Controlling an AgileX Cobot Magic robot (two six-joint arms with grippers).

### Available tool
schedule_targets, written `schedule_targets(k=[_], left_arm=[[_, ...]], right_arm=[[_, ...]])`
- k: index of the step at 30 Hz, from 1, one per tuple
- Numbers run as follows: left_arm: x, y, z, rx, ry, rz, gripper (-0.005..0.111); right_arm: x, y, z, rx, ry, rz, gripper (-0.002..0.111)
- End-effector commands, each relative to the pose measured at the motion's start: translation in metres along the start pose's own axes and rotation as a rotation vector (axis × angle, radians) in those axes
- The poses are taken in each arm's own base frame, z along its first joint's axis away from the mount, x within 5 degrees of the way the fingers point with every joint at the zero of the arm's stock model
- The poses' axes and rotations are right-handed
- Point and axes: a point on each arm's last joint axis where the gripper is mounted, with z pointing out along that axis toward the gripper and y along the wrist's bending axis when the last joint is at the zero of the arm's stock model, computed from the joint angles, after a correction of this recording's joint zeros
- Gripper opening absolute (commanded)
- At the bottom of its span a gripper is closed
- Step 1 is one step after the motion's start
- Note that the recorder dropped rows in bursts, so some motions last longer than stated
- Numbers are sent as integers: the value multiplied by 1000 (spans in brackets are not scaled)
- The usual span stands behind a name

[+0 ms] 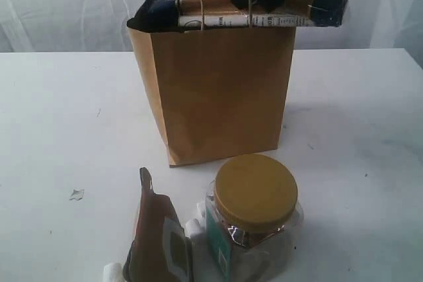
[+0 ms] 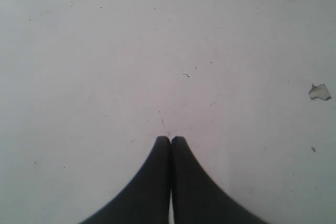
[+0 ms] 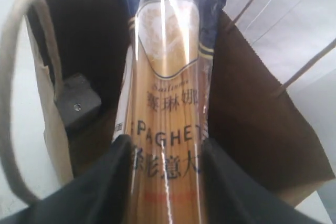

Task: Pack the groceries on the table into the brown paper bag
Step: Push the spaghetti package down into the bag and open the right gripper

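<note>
Worktop (image 1: 59,110): white and flat, filling the exterior view and running back to a straight far edge. Faint dark specks are showing across its surface. A small pale flake (image 1: 76,194) is lying on it toward the left. Behind the far edge a white curtain (image 1: 66,4) is hanging in soft vertical folds. Diffuse light is glowing through it.

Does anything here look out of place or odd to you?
Yes. The spaghetti packet lies flat across the top of the paper bag, one end sticking out past its edge, rather than down inside. A small pale scrap also lies on the table.
</note>
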Motion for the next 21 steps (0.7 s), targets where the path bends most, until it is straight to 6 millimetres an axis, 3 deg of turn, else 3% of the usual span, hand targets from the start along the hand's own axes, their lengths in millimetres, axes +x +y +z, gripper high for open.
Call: schedule_targets(k=[1,21], left_arm=[[1,0,0,1,-1,-2,0],[1,0,0,1,-1,-2,0]], right_arm=[[-8,-1,-9,32,-48,9,39],[-13,-1,-10,38,-98,52,39]])
